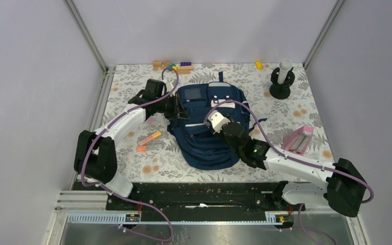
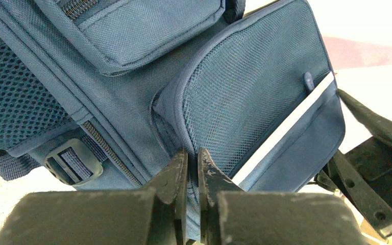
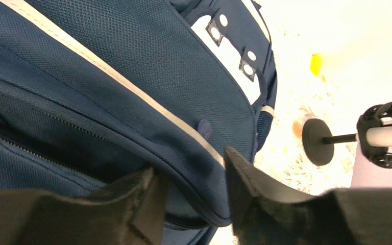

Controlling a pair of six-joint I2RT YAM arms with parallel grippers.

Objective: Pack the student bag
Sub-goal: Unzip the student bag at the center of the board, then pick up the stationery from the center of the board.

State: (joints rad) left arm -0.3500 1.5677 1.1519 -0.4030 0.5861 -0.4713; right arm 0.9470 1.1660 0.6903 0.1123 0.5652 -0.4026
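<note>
Spotted the student bag [image 1: 212,127] lying flat, front up, at the middle of the floral bench [image 1: 296,107], top handle pointing away from the arm bases. Noted navy fabric, a grey patch near the top and a pale stripe across the front pocket.

Caught the left tool [image 1: 179,109] right at the bag's left edge. From the left wrist view, saw that tool [image 2: 191,162] pressed together, fingers all but meeting, clamped on the bag's fabric at the piped edge of the front pocket, just beside a zip and a plastic buckle [image 2: 74,163].

Over to the right tool [image 1: 213,122], perched on the bag's front. From the right wrist view, found it [image 3: 190,162] with fingers apart, straddling the rolled lip of the pocket just under the pale stripe. Could not tell real squeezing from mere bracketing there.

Outward then: picked out an orange marker [image 1: 150,137] and a smaller orange piece [image 1: 141,148] left of the bag. Saw a pink-and-grey object [image 1: 298,139] to the bag's right and a black stand with a white tube [image 1: 282,79] beyond its right shoulder. Also saw coloured blocks [image 1: 173,66] beyond its top left corner and a yellow block [image 1: 259,65] beyond its top right.
</note>
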